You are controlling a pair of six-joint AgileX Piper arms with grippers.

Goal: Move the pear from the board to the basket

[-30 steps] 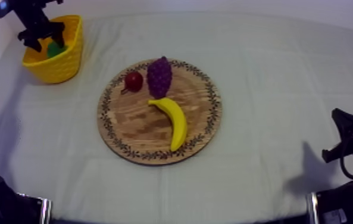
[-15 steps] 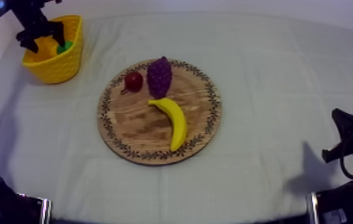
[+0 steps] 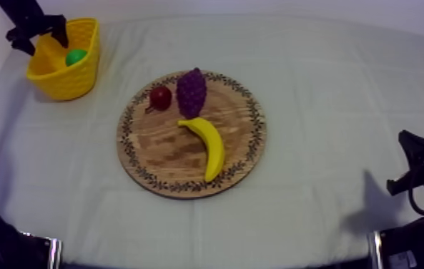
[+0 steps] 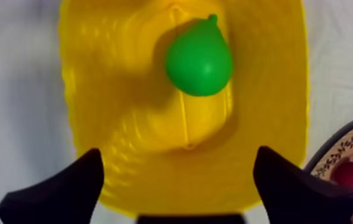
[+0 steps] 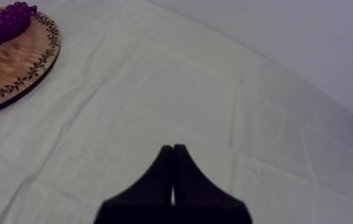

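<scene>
Upper left, the pear [image 3: 76,56] sits in the basket [image 3: 61,82]. It is probably light, hard and slick; grip its wide belly. The left gripper [image 3: 38,37] is spread apart, the right gripper [image 5: 173,149] pressed together.

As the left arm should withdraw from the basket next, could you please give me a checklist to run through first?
1. Pear lies inside the basket: ok.
2. Left gripper open, nothing between its fingers: ok.
3. Left gripper above the basket, apart from the pear: ok.
4. Basket upright: ok.
5. Banana, grapes and small red fruit on the board: ok.
6. Right gripper shut, clear of the board: ok.
</scene>
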